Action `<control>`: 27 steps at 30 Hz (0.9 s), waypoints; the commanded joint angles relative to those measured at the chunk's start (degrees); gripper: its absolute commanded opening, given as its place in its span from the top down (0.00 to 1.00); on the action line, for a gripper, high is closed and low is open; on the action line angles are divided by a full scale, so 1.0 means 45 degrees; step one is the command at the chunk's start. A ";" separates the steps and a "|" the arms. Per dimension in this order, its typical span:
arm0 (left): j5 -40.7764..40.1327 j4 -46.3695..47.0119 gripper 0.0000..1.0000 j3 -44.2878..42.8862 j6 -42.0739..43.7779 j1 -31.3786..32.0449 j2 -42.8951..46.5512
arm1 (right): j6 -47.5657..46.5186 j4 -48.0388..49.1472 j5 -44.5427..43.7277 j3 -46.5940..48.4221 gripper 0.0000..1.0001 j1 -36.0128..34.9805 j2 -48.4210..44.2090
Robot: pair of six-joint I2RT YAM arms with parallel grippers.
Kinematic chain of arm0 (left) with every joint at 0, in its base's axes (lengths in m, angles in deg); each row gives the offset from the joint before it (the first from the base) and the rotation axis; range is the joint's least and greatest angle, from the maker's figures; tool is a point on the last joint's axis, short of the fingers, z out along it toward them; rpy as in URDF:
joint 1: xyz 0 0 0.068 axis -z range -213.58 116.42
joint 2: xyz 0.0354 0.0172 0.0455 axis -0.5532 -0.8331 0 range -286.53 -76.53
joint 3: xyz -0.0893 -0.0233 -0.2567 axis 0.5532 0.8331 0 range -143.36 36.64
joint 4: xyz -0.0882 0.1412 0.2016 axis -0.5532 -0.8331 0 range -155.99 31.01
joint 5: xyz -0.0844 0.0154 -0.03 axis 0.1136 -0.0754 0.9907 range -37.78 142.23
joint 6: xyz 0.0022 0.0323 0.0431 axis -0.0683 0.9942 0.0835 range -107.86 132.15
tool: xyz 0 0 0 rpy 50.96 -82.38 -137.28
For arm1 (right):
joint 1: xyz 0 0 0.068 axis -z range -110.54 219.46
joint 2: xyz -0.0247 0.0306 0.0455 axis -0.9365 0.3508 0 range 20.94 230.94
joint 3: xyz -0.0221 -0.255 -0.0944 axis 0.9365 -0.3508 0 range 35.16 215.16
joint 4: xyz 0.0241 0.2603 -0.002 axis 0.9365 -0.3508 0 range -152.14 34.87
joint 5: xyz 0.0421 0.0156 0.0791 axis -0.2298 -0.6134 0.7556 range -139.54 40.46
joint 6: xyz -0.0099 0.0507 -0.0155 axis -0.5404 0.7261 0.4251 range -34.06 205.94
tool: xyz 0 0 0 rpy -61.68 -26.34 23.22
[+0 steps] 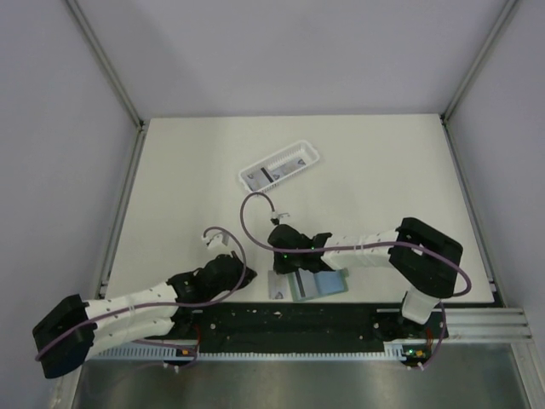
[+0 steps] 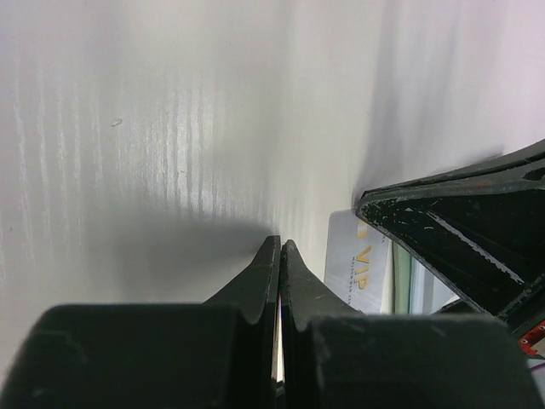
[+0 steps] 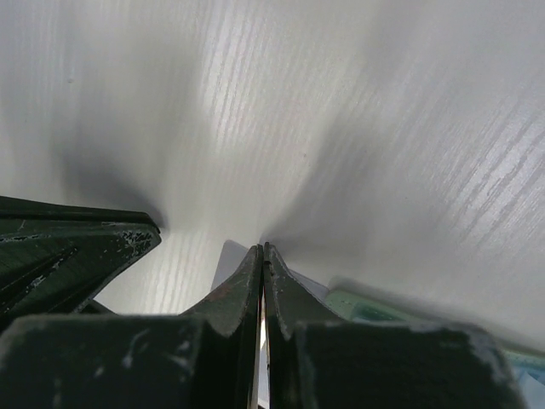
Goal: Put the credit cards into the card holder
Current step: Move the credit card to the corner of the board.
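The sage-green card holder (image 1: 322, 284) lies open near the table's front edge, its pale bluish inside up. One light-grey credit card (image 1: 278, 285) lies flat just left of it; in the left wrist view (image 2: 358, 264) it reads "VIP". Another card (image 1: 274, 173) with a black stripe lies in the white basket. My right gripper (image 1: 283, 266) is shut and empty, its tips low over the card's far edge (image 3: 226, 260), with the holder (image 3: 366, 305) beside them. My left gripper (image 1: 243, 271) is shut and empty, just left of the card.
The white slotted basket (image 1: 255, 181) stands at mid-table, behind both grippers. The black base rail (image 1: 324, 319) runs along the front edge right in front of the holder. The right gripper's fingers (image 2: 477, 230) fill the right side of the left wrist view.
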 commanded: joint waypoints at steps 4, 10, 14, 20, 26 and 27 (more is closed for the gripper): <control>-0.0416 -0.0562 1.00 0.0150 -0.0320 0.0672 -0.0730 | 0.0515 -0.1286 -0.0661 -0.0927 1.00 -0.0566 -0.0550; -0.0513 -0.0483 1.00 0.0013 -0.0378 0.0888 -0.1044 | 0.0769 -0.1344 -0.0583 -0.1123 1.00 -0.0995 -0.0804; -0.0533 -0.0502 1.00 -0.0045 -0.0320 0.0907 -0.1024 | 0.0614 -0.0956 -0.1030 -0.1376 0.99 -0.1035 -0.1699; -0.0397 -0.0542 1.00 -0.0260 0.0012 0.0927 -0.1044 | -0.0363 -0.0290 -0.2126 -0.0968 0.74 -0.1035 -0.3868; 0.0227 -0.0094 1.00 -0.0553 0.0968 0.0966 -0.1044 | 0.1311 0.0003 -0.1286 -0.2701 0.65 -0.1463 -0.5860; 0.0364 -0.0054 1.00 -0.0630 0.1085 0.1063 -0.1063 | 0.1877 0.0274 -0.1247 -0.3227 0.64 -0.1736 -0.6095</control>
